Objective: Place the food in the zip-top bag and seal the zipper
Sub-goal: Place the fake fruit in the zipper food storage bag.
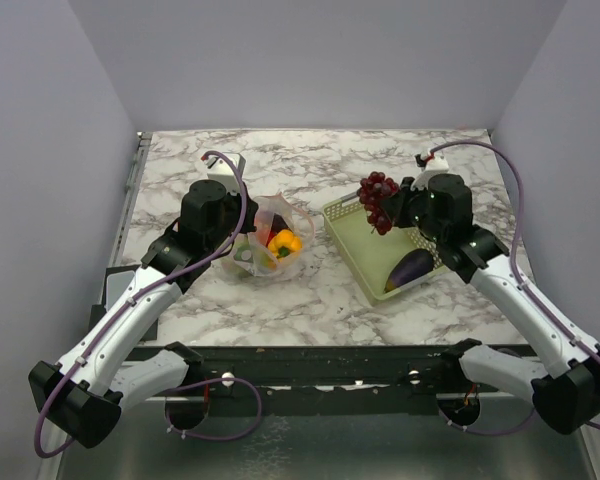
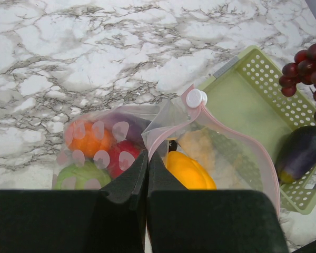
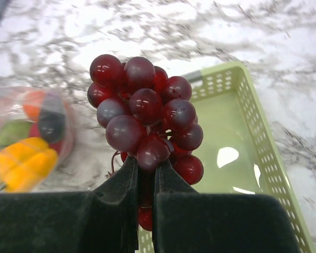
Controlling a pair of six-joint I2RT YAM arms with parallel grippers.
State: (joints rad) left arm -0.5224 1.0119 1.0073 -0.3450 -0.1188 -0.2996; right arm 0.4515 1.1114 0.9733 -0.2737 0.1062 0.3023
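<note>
The clear zip-top bag (image 1: 273, 245) lies left of centre, its mouth held up. My left gripper (image 2: 147, 158) is shut on the bag's rim beside the pinkish zipper (image 2: 221, 126). Inside the bag (image 2: 210, 158) I see a yellow pepper (image 2: 188, 169), an orange fruit (image 2: 89, 138), a red one (image 2: 122, 155) and a green one (image 2: 81, 176). My right gripper (image 3: 146, 171) is shut on the dark red grapes (image 3: 145, 113), held in the air over the basket's left end (image 1: 378, 200). A purple eggplant (image 1: 412, 266) lies in the basket.
The yellow-green mesh basket (image 1: 358, 255) sits right of the bag, angled on the marble table (image 1: 310, 160). The zipper's white slider (image 2: 196, 98) sits at the bag's far corner. Grey walls close in three sides.
</note>
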